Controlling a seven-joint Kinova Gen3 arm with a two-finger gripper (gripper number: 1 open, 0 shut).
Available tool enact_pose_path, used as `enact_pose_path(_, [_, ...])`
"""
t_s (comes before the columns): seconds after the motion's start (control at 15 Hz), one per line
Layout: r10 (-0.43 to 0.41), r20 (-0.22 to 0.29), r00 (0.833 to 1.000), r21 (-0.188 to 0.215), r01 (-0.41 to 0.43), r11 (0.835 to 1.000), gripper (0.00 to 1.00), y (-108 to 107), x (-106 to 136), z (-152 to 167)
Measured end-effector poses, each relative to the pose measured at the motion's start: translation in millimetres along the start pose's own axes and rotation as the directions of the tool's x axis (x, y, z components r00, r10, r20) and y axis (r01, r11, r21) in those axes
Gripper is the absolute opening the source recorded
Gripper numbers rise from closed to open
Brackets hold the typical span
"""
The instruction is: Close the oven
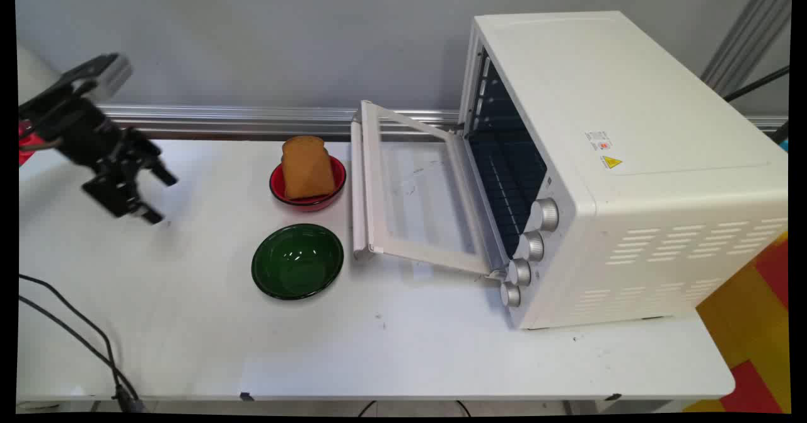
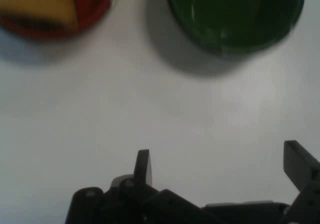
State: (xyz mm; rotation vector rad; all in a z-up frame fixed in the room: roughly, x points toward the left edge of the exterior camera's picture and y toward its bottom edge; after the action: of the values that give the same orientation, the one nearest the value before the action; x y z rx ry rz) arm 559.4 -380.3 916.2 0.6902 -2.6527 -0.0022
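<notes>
Biggest thing out here is the broad white table, and on its right end sits the boxy white toaster oven, turned at an angle. Its glass-paned door hangs dropped open towards the left, the handle end low near the tabletop, and the dark wire rack inside shows through the mouth. Four round silver knobs run down the oven's front corner.

Just left of the door's handle, two bowls side by side. The far one is a small red bowl with a tall tan block of bread standing in it, poking well above the rim. The near one is a shallow dark green glass bowl, nothing in it but reflections. The two bowls sit close, not touching.

Over at the left, the black two-finger gripper hovers above bare table, well apart from both bowls, pointing their way. From the hand camera the gripper has its fingers spread wide, nothing between them, only white tabletop. The green bowl lies ahead at upper right, the red bowl and bread at upper left.

A pair of thin black cables trails across the table's near left corner.
</notes>
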Motion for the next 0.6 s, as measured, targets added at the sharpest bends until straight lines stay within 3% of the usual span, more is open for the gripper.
enact_pose_path(0.47, [-0.025,-0.197,0.98,-0.027,0.02,0.999,1.0,-9,37,4])
enact_pose_path(0.6, [-0.021,-0.223,0.975,-0.033,0.014,0.999,1.0,-10,42,6])
